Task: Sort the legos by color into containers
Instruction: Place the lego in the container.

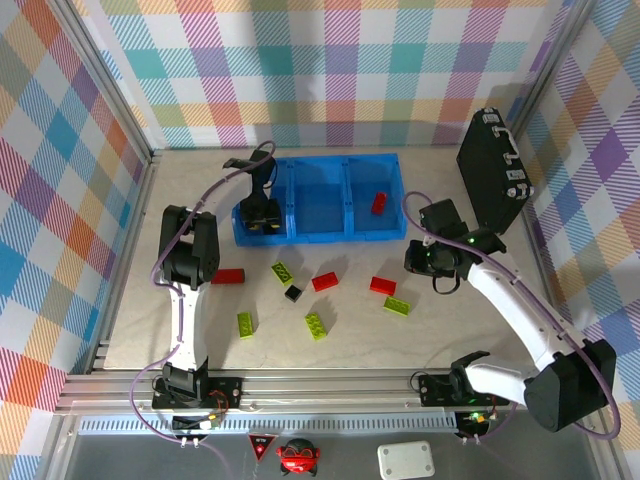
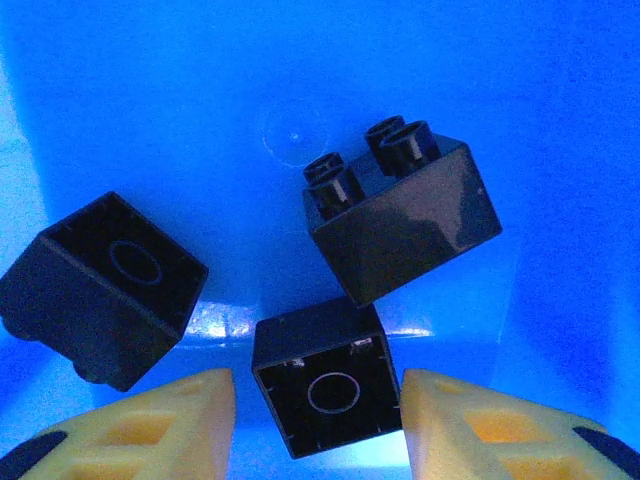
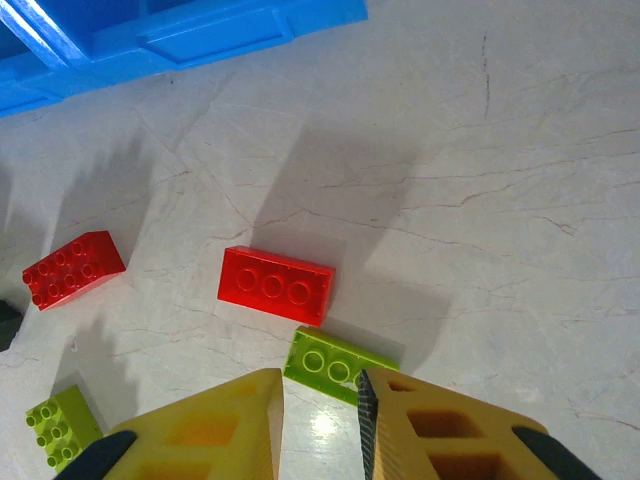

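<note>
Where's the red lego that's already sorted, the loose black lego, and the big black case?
Sorted red lego (image 1: 379,203): top view, its middle.
Loose black lego (image 1: 292,293): top view, its top.
Black case (image 1: 492,168): top view, its broad side.

green brick (image 3: 335,365): near edge hidden behind the right tool (image 3: 318,388)
left black brick (image 2: 100,285): cut off by the picture's edge
dark thing (image 3: 6,325): mostly out of frame, unidentifiable

Loose bricks (image 1: 323,282) lie on the table (image 1: 420,340) before the tray (image 1: 330,237).

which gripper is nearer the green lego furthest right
Right. The right gripper is high over the table, near that green lego; the left gripper is away in the left bin.
</note>
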